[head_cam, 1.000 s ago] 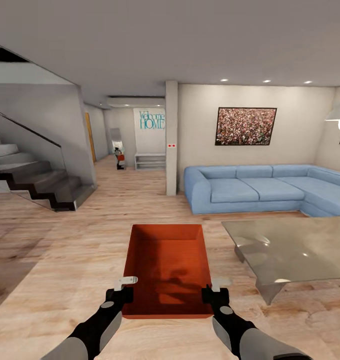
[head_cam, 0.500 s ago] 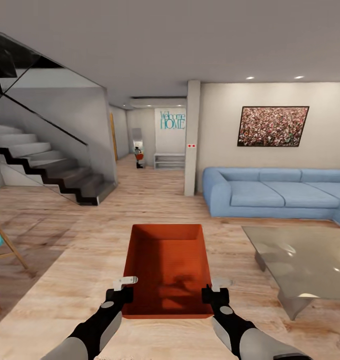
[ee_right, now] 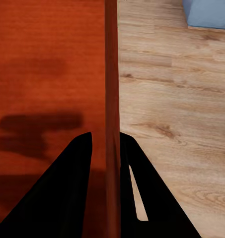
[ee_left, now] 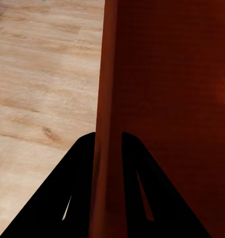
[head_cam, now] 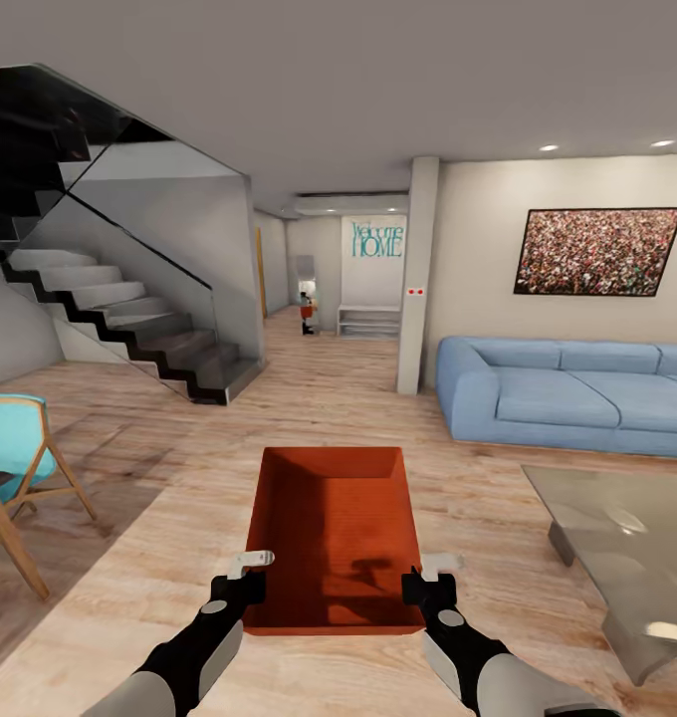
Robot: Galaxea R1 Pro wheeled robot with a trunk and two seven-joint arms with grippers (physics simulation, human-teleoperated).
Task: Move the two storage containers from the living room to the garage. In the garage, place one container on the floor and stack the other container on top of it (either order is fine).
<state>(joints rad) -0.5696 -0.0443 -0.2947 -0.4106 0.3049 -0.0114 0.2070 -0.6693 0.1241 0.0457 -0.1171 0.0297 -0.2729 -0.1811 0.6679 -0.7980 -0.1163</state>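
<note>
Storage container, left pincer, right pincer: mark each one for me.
storage container (head_cam: 334, 528): head view, on the inner bottom of the orange-red bin.
left pincer (ee_left: 108, 163): left wrist view, on the bin wall clamped between its fingertips.
right pincer (ee_right: 111, 158): right wrist view, on the wall edge between its fingertips.

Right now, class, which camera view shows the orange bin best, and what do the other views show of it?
The head view: the whole bin shows, open top, held at its side walls by both grippers. The left wrist view shows a side wall edge-on between the fingers, and the right wrist view shows the other wall with part of the inside.
</note>
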